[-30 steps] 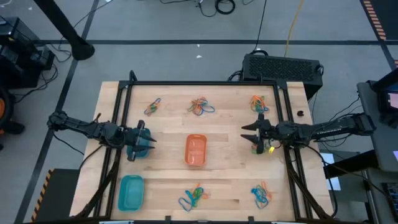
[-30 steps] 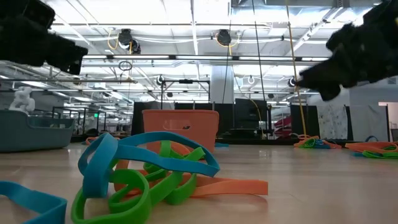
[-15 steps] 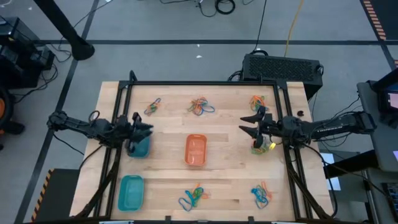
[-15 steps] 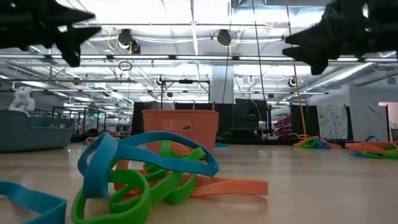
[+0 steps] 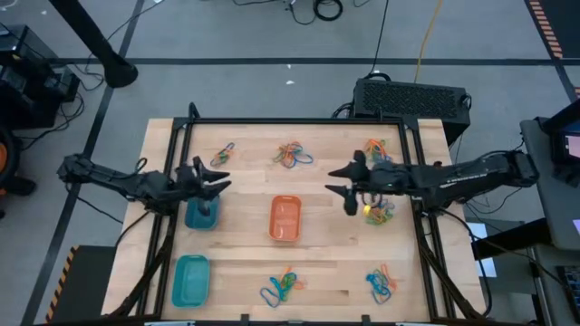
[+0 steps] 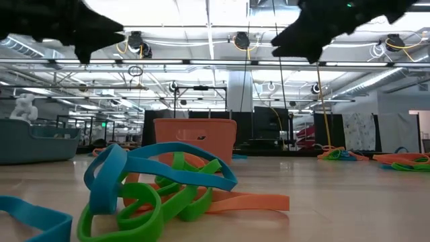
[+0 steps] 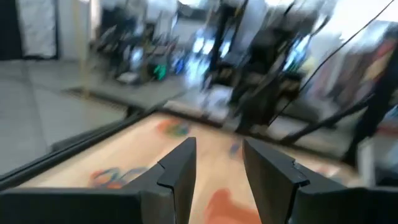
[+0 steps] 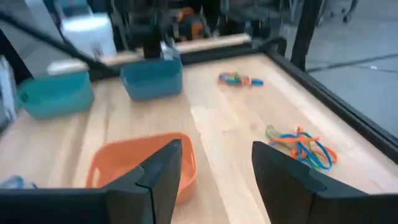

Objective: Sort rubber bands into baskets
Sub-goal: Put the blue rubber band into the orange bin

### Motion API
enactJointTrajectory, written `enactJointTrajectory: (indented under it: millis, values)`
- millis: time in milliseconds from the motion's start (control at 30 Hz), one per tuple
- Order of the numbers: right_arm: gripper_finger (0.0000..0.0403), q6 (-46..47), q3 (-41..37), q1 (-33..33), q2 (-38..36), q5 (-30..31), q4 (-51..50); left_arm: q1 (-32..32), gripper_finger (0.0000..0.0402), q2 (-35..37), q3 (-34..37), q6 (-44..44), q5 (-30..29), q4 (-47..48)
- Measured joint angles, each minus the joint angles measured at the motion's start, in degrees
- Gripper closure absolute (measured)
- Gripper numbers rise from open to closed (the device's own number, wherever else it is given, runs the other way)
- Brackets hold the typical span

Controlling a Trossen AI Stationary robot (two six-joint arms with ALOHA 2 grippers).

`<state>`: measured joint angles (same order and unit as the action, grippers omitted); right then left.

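The right claw [image 5: 348, 181] hangs in the air with its two fingers about half open and nothing between them. It sits just to the right of the orange basket [image 5: 285, 218], which stands in the middle of the tabletop [image 5: 331, 249]. Right behind that claw, farther from the orange basket, lies a little heap of rubber bands [image 5: 379, 211] in yellow, green and orange.

The left claw [image 5: 215, 177] is also up in the air, open and empty. It is well to the left of the orange basket, and the small blue basket [image 5: 201, 214] sits just under and beside it. The bigger teal basket [image 5: 190, 280] is at the near left corner, well away from the orange basket.

More bunches of bands lie around the orange basket: three along the far side of the tabletop and two along the near side. One near bunch [image 6: 151, 191] shows blue, green and orange loops all tangled together.

I think that tangle is the trouble. If a claw grabs one band, others may come up with it, and the wrong colour could drop into a basket. A thin band could also slip out of the fingers, or stick to them and not fall.
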<state>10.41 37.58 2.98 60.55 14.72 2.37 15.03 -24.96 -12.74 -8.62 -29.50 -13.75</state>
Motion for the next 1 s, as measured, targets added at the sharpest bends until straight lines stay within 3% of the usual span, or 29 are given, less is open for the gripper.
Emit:
enactJointTrajectory:
  millis: [200,300,600,800,1000]
  values:
    - [0.0216,-5.1,8.2,-2.7,9.1,-0.2,-7.9,-0.5,0.0263,-14.0,-11.7,1.8,-0.8,10.6]
    - [0.0216,-7.7,9.8,-6.8,12.3,-4.0,-8.2,-1.3,0.0263,-18.7,-14.7,2.1,-0.8,12.7]
    - [0.0216,-12.9,10.5,-21.9,23.4,-16.1,-3.6,-6.0,0.0263,-25.7,-14.8,2.1,0.4,17.2]
    - [0.0216,-17.2,13.0,-23.6,30.1,-18.1,-3.7,-9.0,0.0263,-28.0,-14.8,5.4,8.5,16.5]
    - [0.0216,-23.7,16.4,-25.6,37.9,-21.0,-3.8,-11.3,0.0263,-30.9,-14.8,8.7,9.9,13.6]
